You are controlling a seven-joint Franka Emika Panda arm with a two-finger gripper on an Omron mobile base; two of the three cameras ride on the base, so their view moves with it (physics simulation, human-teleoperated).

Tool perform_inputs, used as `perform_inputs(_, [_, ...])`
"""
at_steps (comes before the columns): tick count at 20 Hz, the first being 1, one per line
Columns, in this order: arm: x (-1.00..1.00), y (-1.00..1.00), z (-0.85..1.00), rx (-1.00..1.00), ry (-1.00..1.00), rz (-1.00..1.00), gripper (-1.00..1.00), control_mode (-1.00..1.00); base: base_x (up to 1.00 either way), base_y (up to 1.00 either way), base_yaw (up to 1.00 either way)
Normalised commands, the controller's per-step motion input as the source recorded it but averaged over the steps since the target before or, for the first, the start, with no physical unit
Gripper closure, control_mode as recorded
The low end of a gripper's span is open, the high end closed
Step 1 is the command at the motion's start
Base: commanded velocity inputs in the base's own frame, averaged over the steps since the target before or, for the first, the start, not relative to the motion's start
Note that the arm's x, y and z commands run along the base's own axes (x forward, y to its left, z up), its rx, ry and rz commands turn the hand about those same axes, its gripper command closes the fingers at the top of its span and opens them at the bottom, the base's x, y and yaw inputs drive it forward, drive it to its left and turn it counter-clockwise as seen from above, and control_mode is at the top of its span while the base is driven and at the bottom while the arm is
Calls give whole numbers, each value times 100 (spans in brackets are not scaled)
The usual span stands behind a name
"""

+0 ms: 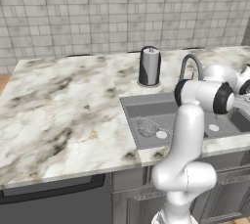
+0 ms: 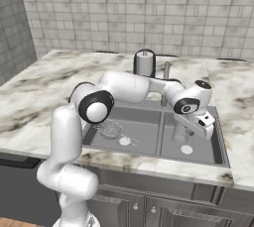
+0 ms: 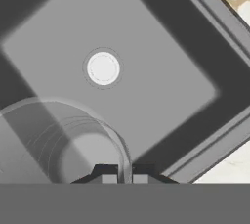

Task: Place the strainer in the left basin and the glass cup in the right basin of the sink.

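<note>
Gripping: gripper (image 3: 124, 178) closed on the rim of the glass cup (image 3: 63, 145), one finger inside the wall and one outside, seen in the hand view
Cabinets: dark grey fronts (image 2: 163, 203) nearest, below the counter edge, with small round knobs
Counter: white and brown marble (image 1: 58, 110), wide bare stretch left of the sink, narrower strip on its right
Sink: dark grey double sink (image 2: 158, 159) set into the marble, central divider between two halves
Left basin: left basin (image 2: 144, 134) holding the strainer (image 2: 110, 130), mesh bowl near the front left, just beside the white drain
Right basin: right basin (image 2: 201, 156) with its own white drain; glass cup (image 2: 179, 132) held upright low over this half, drain just in front of it in the right base view
Contact: cannot tell whether the cup base touches the basin floor
Faucet: curved grey gooseneck (image 1: 191, 64) behind the divider, partly covered by the arm
Canister: tall dark steel canister (image 1: 149, 66) on the counter behind the sink's left part
Wall: beige-grey tile (image 2: 149, 13) at the back, a second tiled wall meeting it at far left in the right base view
Hard to see: cup nearly invisible against the grey; right basin mostly behind the arm in the left base view
Count: two basins, two drains, one strainer, one cup, one canister, one faucet
</note>
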Motion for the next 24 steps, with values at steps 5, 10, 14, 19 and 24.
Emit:
perform_inputs(5, [27, -3, -30, 0, 0, 0, 100, -100, 0, 0, 0])
perform_inputs(10, [21, -1, -32, 0, -1, 0, 100, -100, 0, 0, 0])
perform_inputs(14, [18, 0, -33, -3, -3, 0, 100, -100, 0, 0, 0])
perform_inputs(19, [19, 0, -35, -4, -3, 0, 100, -100, 0, 0, 0])
perform_inputs(24, [24, 0, -37, -4, 0, 0, 100, -100, 0, 0, 0])
